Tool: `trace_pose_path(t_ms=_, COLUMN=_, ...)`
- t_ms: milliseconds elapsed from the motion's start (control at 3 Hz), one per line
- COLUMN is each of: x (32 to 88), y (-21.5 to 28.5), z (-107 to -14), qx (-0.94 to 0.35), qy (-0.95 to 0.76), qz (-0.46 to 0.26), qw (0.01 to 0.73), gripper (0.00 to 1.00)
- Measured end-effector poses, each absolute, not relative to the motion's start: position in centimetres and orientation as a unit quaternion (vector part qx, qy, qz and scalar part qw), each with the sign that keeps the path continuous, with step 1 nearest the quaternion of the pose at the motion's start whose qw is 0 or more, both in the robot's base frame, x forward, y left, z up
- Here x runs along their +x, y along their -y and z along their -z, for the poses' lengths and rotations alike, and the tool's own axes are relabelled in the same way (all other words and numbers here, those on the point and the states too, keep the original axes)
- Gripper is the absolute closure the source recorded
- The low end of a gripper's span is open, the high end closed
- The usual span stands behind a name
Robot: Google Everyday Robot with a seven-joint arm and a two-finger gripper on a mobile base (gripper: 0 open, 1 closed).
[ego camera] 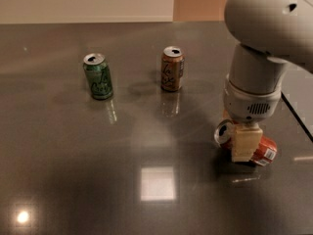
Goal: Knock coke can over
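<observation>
The coke can, dark red with a silver top and a white label patch, lies tipped over on the dark table at the right. Its top points left toward the viewer and its base points right. My gripper hangs straight down from the large white arm, low over the can's middle. Its cream end covers part of the can and touches it or nearly does. The arm hides the table behind the can.
A green can stands upright at the back left. A tan-orange can with script lettering stands upright at the back centre. The table's right edge runs just behind the arm. Ceiling lights reflect on the tabletop.
</observation>
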State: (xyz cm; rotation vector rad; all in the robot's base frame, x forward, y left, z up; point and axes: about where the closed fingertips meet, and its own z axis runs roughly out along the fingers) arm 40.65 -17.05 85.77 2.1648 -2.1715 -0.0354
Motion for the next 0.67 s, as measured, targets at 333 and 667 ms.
trace_pose_path(t_ms=333, x=40.9, y=16.0, z=-85.8, qx=0.715, qy=0.698, qz=0.015, qw=0.034, gripper=0.59)
trace_pose_path(t_ms=667, x=41.1, y=14.9, z=-85.9, qx=0.723, qy=0.690, qz=0.021, qw=0.025, gripper=0.36)
